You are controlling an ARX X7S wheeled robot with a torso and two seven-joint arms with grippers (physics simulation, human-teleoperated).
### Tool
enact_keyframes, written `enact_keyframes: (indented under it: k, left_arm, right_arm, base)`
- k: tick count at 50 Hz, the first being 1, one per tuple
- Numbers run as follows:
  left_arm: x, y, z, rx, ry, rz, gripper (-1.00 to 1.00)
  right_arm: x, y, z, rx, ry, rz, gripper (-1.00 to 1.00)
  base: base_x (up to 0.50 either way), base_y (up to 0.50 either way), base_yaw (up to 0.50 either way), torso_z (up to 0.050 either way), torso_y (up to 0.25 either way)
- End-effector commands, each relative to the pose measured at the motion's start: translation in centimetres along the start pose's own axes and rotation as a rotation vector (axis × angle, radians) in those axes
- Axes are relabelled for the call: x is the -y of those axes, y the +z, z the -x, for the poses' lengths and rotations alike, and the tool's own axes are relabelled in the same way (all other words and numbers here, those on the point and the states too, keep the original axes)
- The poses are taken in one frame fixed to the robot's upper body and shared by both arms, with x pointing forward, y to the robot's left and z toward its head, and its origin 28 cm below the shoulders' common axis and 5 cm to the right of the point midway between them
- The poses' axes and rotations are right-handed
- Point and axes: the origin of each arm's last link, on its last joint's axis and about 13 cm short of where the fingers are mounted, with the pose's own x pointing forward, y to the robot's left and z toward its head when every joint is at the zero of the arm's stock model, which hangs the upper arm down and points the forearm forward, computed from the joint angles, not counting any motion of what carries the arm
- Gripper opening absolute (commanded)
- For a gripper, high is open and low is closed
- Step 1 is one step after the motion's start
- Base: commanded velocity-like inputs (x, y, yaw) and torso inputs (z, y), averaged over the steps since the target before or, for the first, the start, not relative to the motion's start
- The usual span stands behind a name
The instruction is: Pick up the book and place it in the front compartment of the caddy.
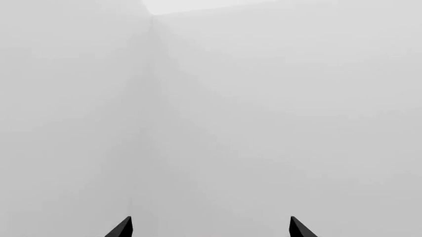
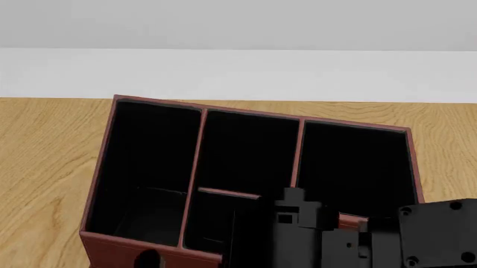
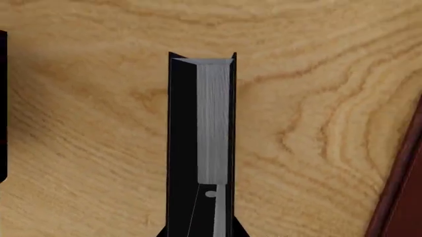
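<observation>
In the right wrist view the thin black book (image 3: 201,133), its grey-white page edge showing, hangs over the wooden table with my right gripper (image 3: 199,232) shut on its near end. The dark red-brown caddy (image 2: 104,162) fills the head view, its black interior split by thin red dividers (image 2: 195,162). My right arm (image 2: 313,234) is over the caddy's near middle part and hides the book in that view. A strip of the caddy's wall (image 3: 402,187) shows beside the book. My left gripper (image 1: 211,229) is open, facing plain grey walls with nothing between its tips.
The wooden table (image 2: 44,145) runs around the caddy, ending at a white wall behind. A dark object (image 3: 2,98) sits at the edge of the right wrist view.
</observation>
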Motion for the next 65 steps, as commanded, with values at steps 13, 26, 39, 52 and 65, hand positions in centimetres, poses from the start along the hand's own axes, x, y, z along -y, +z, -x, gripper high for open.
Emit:
enact_keyframes:
  k: [13, 26, 39, 52, 65]
  left_arm:
    - [0.1, 0.6, 0.0, 0.012, -0.004, -0.002, 1.00]
    - [0.2, 0.8, 0.0, 0.015, -0.006, -0.005, 1.00]
    - [0.2, 0.6, -0.1, 0.014, -0.006, 0.001, 1.00]
    - [0.2, 0.6, -0.1, 0.012, -0.007, 0.002, 1.00]
    - [0.0, 0.4, -0.1, 0.014, 0.002, 0.003, 1.00]
  right_arm:
    - [-1.8, 2.4, 7.1, 0.164, -0.185, 0.125, -1.00]
    - [-1.4, 5.3, 12.9, 0.157, -0.333, 0.211, -1.00]
    - [-1.8, 7.5, 18.7, 0.253, -0.537, 0.295, -1.00]
    - [-1.6, 9.0, 23.2, 0.216, -0.635, 0.288, -1.00]
    - [-1.7, 8.7, 26.7, 0.163, -0.745, 0.221, -1.00]
  base:
    - [0.00, 0.00, 0.00, 0.000, 0.001]
    - [0.00, 0.00, 0.00, 0.000, 0.001]
    - [0.00, 0.00, 0.00, 0.000, 0.000]
    - [0.00, 0.00, 0.00, 0.000, 0.001]
    - [0.00, 0.00, 0.00, 0.000, 0.001]
